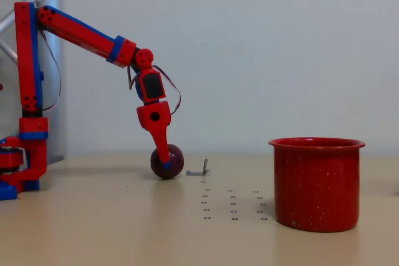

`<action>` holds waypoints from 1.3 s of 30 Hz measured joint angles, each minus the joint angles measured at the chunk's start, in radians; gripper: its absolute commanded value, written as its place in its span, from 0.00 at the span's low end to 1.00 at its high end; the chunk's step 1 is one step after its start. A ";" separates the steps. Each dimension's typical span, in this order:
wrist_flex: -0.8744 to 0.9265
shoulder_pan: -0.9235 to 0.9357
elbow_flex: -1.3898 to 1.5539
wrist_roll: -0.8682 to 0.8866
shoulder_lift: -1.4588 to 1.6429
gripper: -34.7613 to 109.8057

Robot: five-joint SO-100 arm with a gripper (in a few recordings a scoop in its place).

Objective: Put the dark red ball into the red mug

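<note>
Fixed view: my claw [166,161] is down on the dark red ball [168,161] resting on the surface [93,222]; I can't tell its opening or grip. Red mug [317,185] stands well apart at 3 o'clock from the ball.

In the fixed view, the ball [167,161] sits on the tabletop [93,228] left of centre, toward the back edge. The gripper [166,159] reaches down from the arm at the left edge and overlaps the ball. A small metal bracket [199,169] lies just right of the ball. The mug [317,184] stands upright near the right edge, nearer the front, well apart from the ball.
</note>
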 measured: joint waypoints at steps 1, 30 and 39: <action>0.000 0.005 0.000 -0.008 0.005 0.54; 0.064 0.081 -0.143 0.052 0.014 0.45; 0.140 0.074 -0.132 0.054 0.015 0.48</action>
